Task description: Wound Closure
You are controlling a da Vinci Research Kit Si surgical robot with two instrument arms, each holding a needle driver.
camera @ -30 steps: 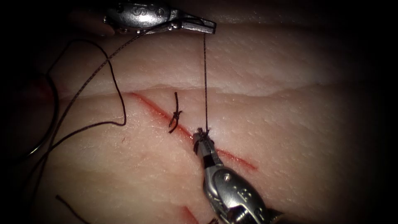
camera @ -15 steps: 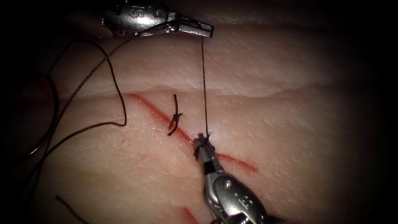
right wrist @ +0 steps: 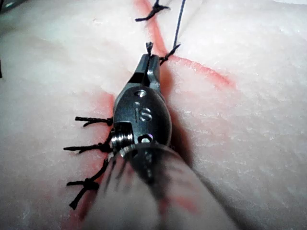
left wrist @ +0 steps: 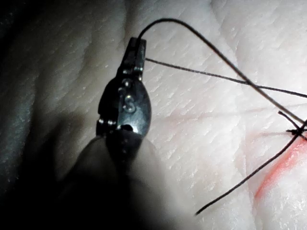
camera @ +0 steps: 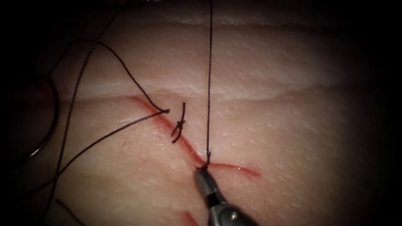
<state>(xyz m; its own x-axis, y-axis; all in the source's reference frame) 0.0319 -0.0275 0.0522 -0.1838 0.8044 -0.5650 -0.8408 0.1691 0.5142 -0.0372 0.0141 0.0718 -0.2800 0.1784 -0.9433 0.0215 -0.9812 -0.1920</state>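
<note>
Dim endoscope light fades to dark, vignetted edges.

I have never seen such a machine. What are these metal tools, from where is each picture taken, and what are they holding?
This is a surgical practice robot closing a cut in pork belly, the tissue. The wide picture comes from an endoscope above; the close ones from cameras near each arm's wrist. The right tool holds a short thread end by the knot on the cut. The left tool holds the long thread rising from that knot. The curved needle lies free at the far left, held by neither tool. A finished stitch sits further up the cut.
</note>
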